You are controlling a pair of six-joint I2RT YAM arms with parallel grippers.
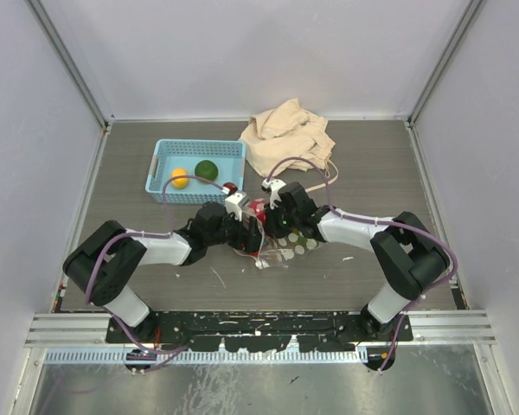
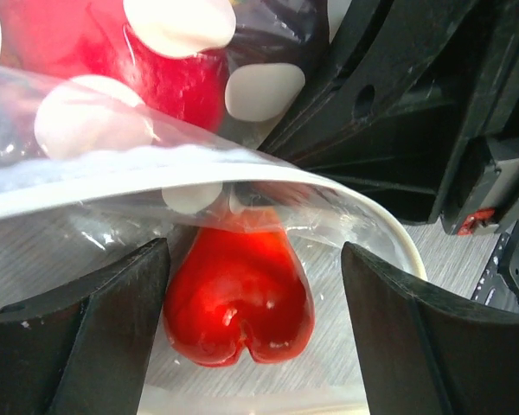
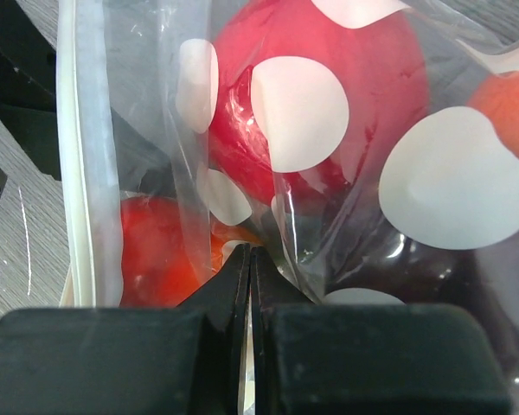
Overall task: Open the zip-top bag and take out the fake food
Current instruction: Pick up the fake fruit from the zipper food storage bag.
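We judge removal is in hand. The right gripper (image 3: 251,268), fingers together, pinches the clear polka-dotted plastic zip-top bag (image 1: 283,245) on the grey table (image 1: 372,173). The left gripper (image 2: 251,294), fingers apart, straddles a glossy red plastic fruit (image 2: 238,316) at the bag's mouth. Next move: close, then withdraw.

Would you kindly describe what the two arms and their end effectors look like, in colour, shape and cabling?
The left arm and the right arm are built alike: bulky black joints joined by smooth white links, with thin purple cables looping loosely alongside. The left end effector and the right end effector each have two thick matte black fingers.
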